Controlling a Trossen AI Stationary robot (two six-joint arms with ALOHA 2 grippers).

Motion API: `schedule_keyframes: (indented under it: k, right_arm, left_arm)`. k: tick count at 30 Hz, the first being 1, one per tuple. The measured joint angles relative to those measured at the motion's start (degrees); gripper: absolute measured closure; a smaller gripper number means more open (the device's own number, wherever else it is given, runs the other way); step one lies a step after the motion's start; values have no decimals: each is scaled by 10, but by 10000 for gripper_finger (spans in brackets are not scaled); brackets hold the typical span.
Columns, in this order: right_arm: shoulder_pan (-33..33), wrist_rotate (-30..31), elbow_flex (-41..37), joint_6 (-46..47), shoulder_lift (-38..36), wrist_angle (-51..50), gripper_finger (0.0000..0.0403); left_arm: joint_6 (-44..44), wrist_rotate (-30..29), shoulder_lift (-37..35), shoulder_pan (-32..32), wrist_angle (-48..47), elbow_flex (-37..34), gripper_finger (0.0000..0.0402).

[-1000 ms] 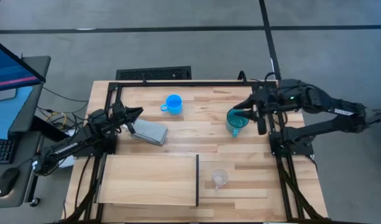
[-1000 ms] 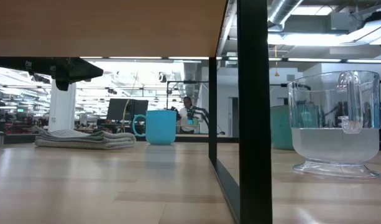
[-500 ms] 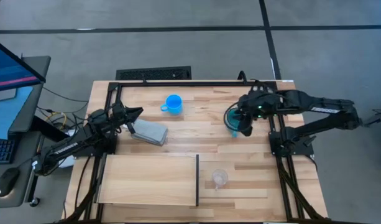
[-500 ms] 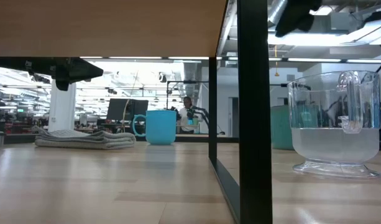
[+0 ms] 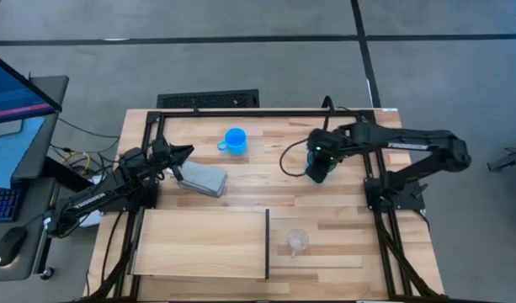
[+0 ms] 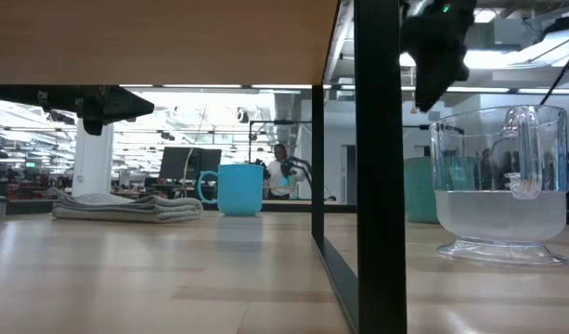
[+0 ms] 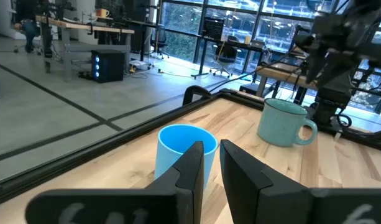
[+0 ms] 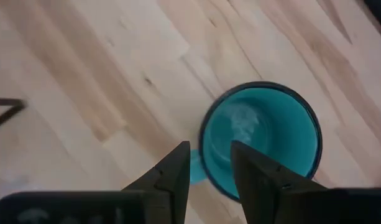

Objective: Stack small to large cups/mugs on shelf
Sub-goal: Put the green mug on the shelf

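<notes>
The teal-green mug (image 8: 258,143) stands upright on the tabletop near the right side, and also shows in the left wrist view (image 7: 282,123) and low view (image 6: 419,190). My right gripper (image 8: 210,158) hangs open above it, pointing down; its fingers stand over the handle side and touch nothing. From overhead my right gripper (image 5: 318,167) hides most of the mug. The blue mug (image 5: 235,140) stands near the far edge. The clear cup (image 5: 297,241) stands just right of the shelf (image 5: 199,244). My left gripper (image 5: 187,153) waits shut at the left, facing the blue mug (image 7: 181,149).
A folded grey cloth lies beside my left gripper, between the blue mug and the shelf. The shelf's dark edge (image 5: 267,244) faces the clear cup. A black frame (image 5: 241,113) runs along the table's far edge. Bare wood lies between the teal mug and the clear cup.
My right gripper has swung toward the table's left, from beside the teal mug to right over it. It has tipped to point down and come lower, into the low view. The mug has stayed in place.
</notes>
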Motion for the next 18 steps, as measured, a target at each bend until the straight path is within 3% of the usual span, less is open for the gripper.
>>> schedule_keyframes:
  k: [18]
  right_arm:
    - [-21,-2,0,-15,133,5,263]
  left_arm:
    - [0,-1,0,0,0,0,359]
